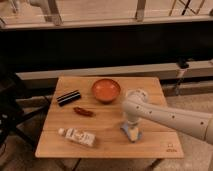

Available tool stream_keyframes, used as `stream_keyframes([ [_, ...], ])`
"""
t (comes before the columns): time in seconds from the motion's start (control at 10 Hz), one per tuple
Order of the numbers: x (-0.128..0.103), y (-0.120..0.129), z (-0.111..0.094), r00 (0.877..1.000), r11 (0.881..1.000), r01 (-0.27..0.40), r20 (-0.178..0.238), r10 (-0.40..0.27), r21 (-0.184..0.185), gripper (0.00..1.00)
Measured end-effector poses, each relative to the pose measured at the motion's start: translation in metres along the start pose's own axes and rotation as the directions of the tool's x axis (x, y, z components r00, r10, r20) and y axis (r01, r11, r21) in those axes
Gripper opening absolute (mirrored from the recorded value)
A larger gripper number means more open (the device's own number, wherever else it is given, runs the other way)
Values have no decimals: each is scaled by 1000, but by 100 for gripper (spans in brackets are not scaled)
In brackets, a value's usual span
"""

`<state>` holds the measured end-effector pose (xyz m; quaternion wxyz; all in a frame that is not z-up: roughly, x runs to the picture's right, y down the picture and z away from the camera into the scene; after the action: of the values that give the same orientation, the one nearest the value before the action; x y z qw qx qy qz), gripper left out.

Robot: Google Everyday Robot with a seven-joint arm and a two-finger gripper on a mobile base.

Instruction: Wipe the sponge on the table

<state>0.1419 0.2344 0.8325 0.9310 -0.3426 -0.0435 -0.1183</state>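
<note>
My gripper (pixel 130 130) down on one light-blue sponge (pixel 136 136) right beneath it, grip I cannot tell, sponge's long axis slanting far-left to near-right on one table (pixel 110 146), one orange bowl (pixel 106 90) beyond, one white bottle (pixel 77 136) to its left

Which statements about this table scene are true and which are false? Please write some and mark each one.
1. The orange bowl stands near the far edge of the table. True.
2. The white bottle stands upright. False: it lies on its side near the front edge.
3. The gripper is down at the sponge. True.
4. The sponge lies inside the orange bowl. False: it lies on the table, closer to the front edge than the bowl.
</note>
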Motion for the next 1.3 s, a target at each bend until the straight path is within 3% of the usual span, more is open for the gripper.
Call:
stream_keyframes([
  [0.3,-5,-3,2,1000,1000,3,-3,-3,1,35],
  [0.5,-8,-6,3,1000,1000,4,-1,-4,3,18],
  [0.7,-17,-15,4,1000,1000,14,-10,-14,-1,15],
  [0.9,-18,-17,5,1000,1000,8,-13,-8,-5,5],
  [1.0,-18,-18,5,1000,1000,8,-15,-8,-3,5],
  [1.3,-19,-19,5,1000,1000,5,-13,-6,-5,23],
])
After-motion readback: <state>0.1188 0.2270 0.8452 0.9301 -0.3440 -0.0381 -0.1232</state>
